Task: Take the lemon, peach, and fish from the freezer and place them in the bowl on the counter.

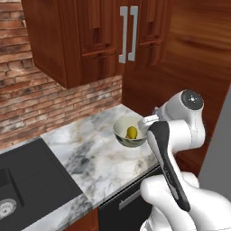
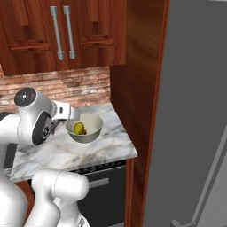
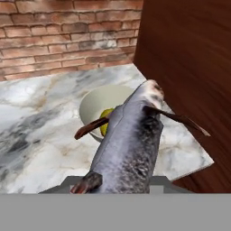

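One fish [image 3: 131,144] is pinched in the hand [image 3: 119,189]; beyond it, the bowl [image 3: 92,106] holds the lemon [image 3: 106,124] on the tabletop [image 3: 40,131].

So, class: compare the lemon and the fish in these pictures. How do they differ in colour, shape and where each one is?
Colour: the lemon is yellow with a green tint; the fish is speckled grey with dark reddish fins.
Shape: the lemon is a small oval; the fish is long and slim.
Place: the lemon lies in the bowl on the counter; the fish is up at the hand, above the counter in front of the bowl.
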Tool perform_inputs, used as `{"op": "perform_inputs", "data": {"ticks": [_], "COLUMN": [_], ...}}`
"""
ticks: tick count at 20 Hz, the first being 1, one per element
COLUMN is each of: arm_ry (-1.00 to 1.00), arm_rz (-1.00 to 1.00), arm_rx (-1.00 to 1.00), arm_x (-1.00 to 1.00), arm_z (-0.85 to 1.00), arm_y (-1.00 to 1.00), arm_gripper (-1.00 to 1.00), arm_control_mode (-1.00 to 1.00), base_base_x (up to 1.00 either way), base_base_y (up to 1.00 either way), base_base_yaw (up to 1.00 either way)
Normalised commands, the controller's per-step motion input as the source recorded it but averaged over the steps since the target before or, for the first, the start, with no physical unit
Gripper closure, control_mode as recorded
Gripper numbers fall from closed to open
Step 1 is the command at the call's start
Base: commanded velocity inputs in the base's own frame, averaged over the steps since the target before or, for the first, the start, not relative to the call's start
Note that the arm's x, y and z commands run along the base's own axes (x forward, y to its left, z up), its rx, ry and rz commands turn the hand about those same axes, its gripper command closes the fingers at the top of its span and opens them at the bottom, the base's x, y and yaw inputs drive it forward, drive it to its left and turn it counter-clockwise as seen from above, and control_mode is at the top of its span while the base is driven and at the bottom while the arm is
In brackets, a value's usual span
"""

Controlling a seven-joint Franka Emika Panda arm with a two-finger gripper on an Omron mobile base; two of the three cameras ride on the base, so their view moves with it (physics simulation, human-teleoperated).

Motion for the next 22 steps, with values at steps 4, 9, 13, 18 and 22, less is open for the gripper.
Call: {"op": "perform_inputs", "data": {"ticks": [4, 9, 13, 18, 22], "arm_ry": [0.10, 0.14, 0.03, 0.01, 0.02], "arm_rz": [0.09, 0.06, 0.05, 0.03, 0.01], "arm_rx": [0.00, 0.00, 0.00, 0.00, 0.00], "arm_x": [0.34, 0.44, 0.45, 0.49, 0.44], "arm_z": [-0.39, -0.47, -0.36, -0.29, -0.19], "arm_y": [-0.04, 0.00, 0.00, 0.00, 0.00], "arm_gripper": [1.00, 1.00, 1.00, 1.00, 1.00], "arm_control_mode": [-1.00, -1.00, -1.00, -1.00, -1.00], "base_base_x": [0.00, 0.00, 0.00, 0.00, 0.00], "base_base_y": [0.00, 0.00, 0.00, 0.00, 0.00], "base_base_yaw": [0.00, 0.00, 0.00, 0.00, 0.00]}}
